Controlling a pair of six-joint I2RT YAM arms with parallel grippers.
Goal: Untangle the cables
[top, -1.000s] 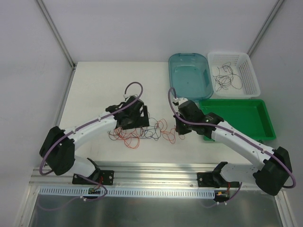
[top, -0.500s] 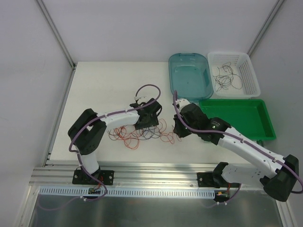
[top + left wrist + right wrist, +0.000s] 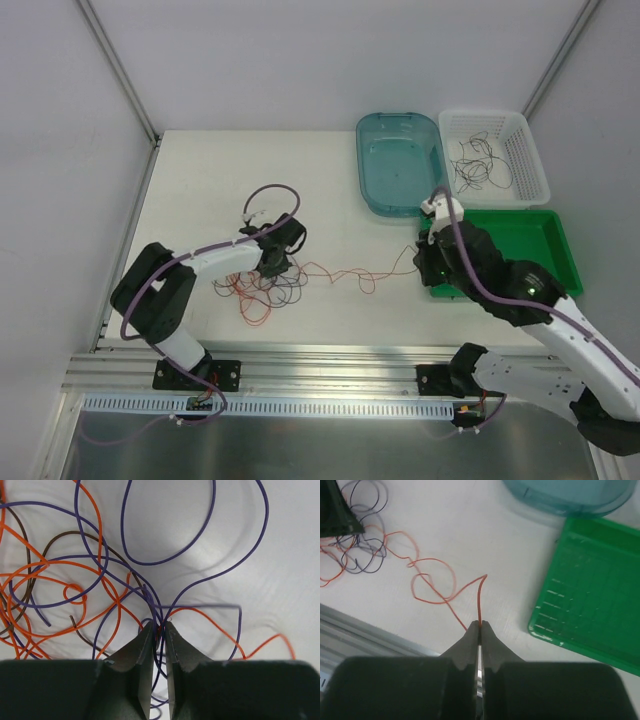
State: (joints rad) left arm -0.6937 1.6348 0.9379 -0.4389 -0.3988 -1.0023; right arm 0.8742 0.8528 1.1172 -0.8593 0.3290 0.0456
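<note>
White bench (image 3: 200, 170) is carrying one tangle of cables (image 3: 262, 295) front-left and three containers right: teal tub (image 3: 363, 165), green tray (image 3: 520, 245), white basket (image 3: 541, 165) holding dark strands (image 3: 472, 165). Left end effector (image 3: 160, 627) is pinching purple strands (image 3: 155, 605) there; right end effector (image 3: 480, 625) is clamping one orange strand (image 3: 480, 600) running from it.

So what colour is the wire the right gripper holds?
Orange; the wire shows best in the right wrist view.
</note>
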